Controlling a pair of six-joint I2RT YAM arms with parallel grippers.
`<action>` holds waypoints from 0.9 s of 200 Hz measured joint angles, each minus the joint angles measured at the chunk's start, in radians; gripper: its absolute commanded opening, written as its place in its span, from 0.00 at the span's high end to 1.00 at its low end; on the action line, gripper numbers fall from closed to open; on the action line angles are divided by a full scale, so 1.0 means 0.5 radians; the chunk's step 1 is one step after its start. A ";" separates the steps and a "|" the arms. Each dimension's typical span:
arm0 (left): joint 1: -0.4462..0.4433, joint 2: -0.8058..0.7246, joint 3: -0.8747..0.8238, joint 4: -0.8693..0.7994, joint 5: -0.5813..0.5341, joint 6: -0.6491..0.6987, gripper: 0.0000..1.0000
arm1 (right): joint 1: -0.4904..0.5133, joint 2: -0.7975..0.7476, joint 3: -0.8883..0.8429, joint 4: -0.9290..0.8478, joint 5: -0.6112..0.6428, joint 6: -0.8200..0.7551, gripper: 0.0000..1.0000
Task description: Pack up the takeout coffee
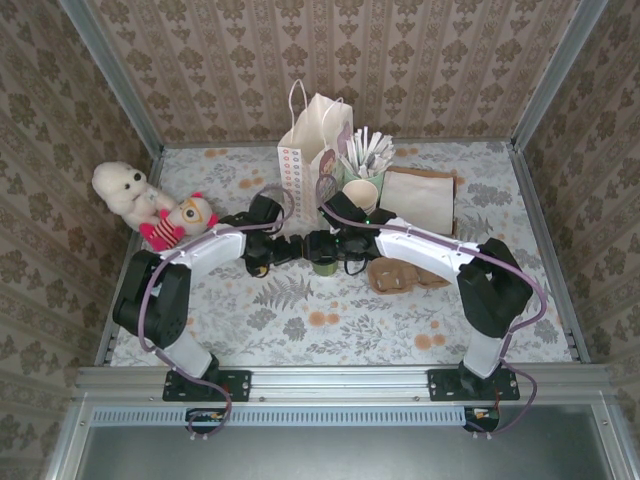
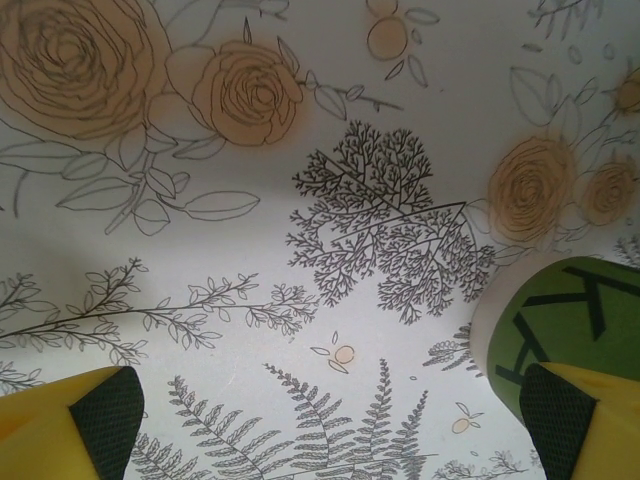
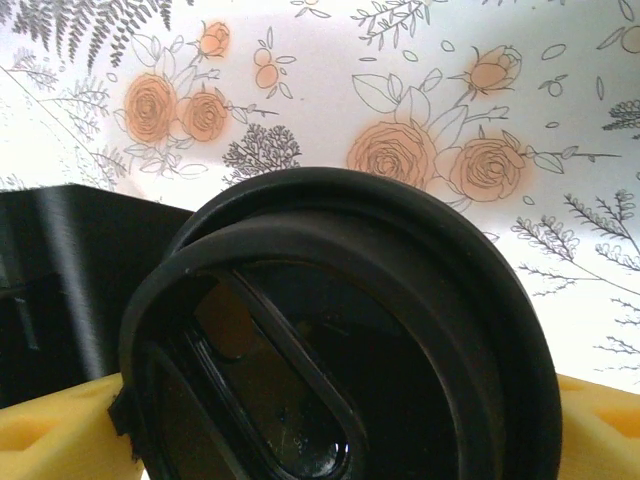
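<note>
Where it stands mid counter (image 1: 300,320), one small olive-green paper coffee cup with black round lid (image 1: 325,265) has two right fingers (image 3: 55,435) hugging lid; two left fingers (image 2: 45,440) wide open beside it.

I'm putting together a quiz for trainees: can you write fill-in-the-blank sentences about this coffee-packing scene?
1. The lid between the right gripper's yellow fingers is ___.
2. The cup beside the left gripper is ___.
3. The left gripper's jaws stand ___.
4. The plush toys sit on the robot's ___ side.
Missing words: black, green, open, left.
</note>
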 measured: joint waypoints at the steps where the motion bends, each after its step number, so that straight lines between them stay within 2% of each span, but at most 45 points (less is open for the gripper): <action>1: 0.000 0.001 0.000 0.000 0.001 -0.001 0.00 | 0.000 -0.001 -0.002 0.002 0.000 0.000 0.15; 68: -0.028 -0.019 -0.005 -0.002 -0.058 -0.016 0.00 | -0.001 -0.057 -0.066 0.069 -0.011 -0.023 0.27; 130: -0.031 -0.317 -0.038 0.008 -0.197 -0.033 0.00 | -0.001 -0.224 -0.213 0.047 -0.073 -0.108 0.29; 180: -0.018 -0.342 -0.038 0.014 -0.240 -0.037 0.00 | -0.001 -0.307 -0.262 0.020 -0.148 -0.207 0.30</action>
